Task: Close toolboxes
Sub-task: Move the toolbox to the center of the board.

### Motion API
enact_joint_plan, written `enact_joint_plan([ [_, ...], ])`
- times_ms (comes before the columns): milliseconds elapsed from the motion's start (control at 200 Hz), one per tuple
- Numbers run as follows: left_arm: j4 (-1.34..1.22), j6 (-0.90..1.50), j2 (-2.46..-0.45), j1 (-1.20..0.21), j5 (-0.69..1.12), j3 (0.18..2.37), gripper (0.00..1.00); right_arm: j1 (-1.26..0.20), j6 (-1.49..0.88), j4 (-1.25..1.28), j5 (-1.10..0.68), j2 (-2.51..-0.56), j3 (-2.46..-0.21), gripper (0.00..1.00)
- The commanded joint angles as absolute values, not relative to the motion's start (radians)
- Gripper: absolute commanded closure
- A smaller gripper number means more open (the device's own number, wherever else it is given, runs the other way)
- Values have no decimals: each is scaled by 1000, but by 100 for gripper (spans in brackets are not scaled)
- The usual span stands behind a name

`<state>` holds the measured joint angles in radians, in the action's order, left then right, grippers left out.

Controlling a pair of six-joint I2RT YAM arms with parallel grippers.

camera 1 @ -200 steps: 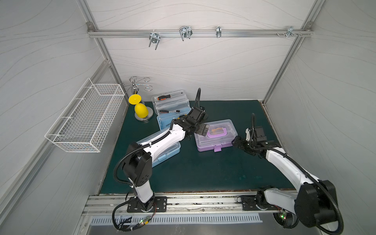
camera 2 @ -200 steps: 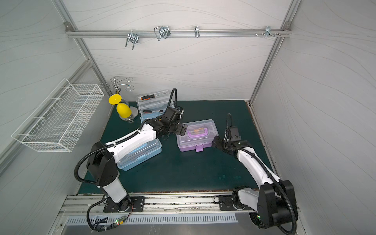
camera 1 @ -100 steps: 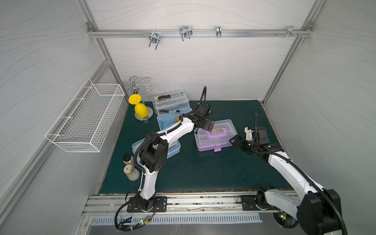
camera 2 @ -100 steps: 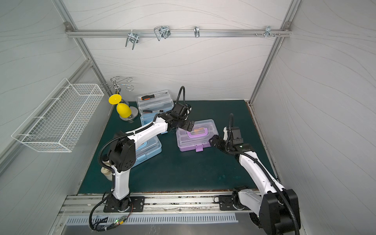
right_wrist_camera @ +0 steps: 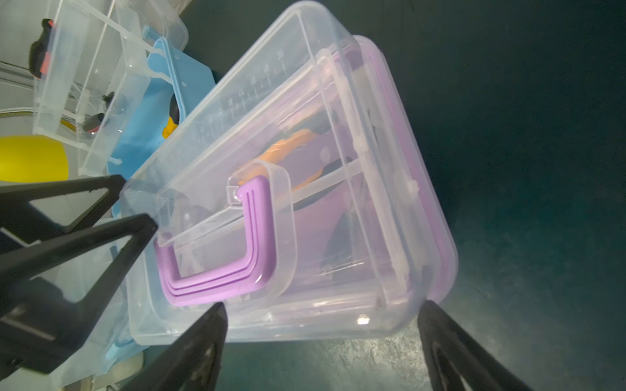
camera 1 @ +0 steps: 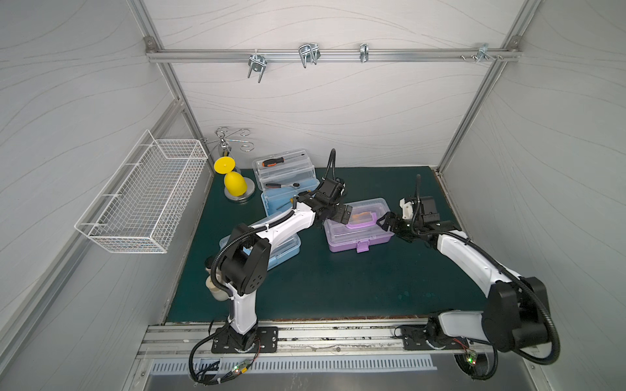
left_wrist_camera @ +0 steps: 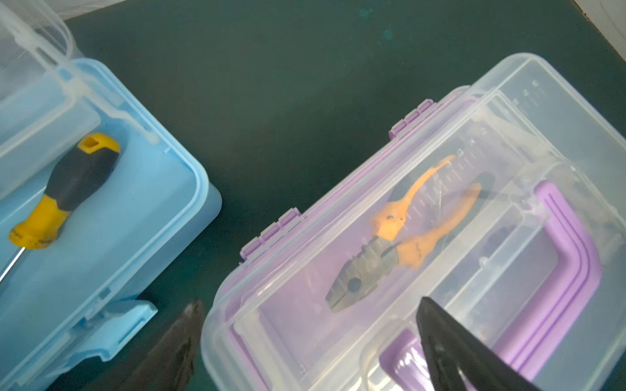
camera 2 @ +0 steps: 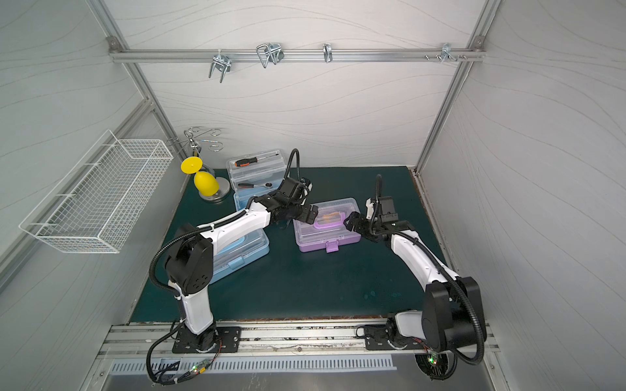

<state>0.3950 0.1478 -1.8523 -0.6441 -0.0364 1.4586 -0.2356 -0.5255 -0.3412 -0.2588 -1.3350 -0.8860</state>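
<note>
Nearest to the robot's base, on the left part of the dark green mat [camera 1: 338, 281], lies a light-blue toolbox [camera 2: 252, 248] with its clear lid down. The left arm passes over it and hides much of it, so its contents cannot be told.

Further in, near the middle of the mat, stands the purple toolbox [camera 1: 359, 237]. Its clear lid is down on the purple base, and the purple handle [right_wrist_camera: 220, 281] lies flat on the lid. The latch [camera 1: 362, 246] is on the front side; whether it is snapped cannot be told. Through the lid, pliers [left_wrist_camera: 389, 243] with orange grips are seen inside.

The left gripper [camera 1: 342, 216] is at the box's left short end. Its fingers [left_wrist_camera: 447, 342] are spread wide, one over the lid and one just outside the edge, holding nothing. The right gripper [camera 1: 385, 221] is at the opposite short end, also spread wide. The box's end is just before its tips, and nothing is gripped.

Farthest, near the back wall, the second light-blue toolbox [camera 1: 288, 199] is open. An orange-and-black screwdriver [camera 1: 271, 163] lies in its raised clear part. A ratchet [camera 1: 283, 185] lies in the clear tray, and a yellow-and-black screwdriver [left_wrist_camera: 64, 193] in the blue base.
</note>
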Motion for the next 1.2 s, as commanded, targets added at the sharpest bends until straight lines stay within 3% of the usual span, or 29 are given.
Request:
enact_joint_plan([
  [0,459,173,-1821,-668,-8,1373,3,-232,-474,-334,-282,-1380,-934,14],
  [450,443,150,-1760,-767,-45,1297,3,-233,-438,-377,-237,-1447,-1025,15],
  [770,445,57,-1788,-690,-93,1450,2,-232,-443,-383,-247,-1422,-1000,13],
  [1195,519,-64,-2001,-672,-70,1651,2,-232,-436,-379,-273,-1416,-973,11],
])
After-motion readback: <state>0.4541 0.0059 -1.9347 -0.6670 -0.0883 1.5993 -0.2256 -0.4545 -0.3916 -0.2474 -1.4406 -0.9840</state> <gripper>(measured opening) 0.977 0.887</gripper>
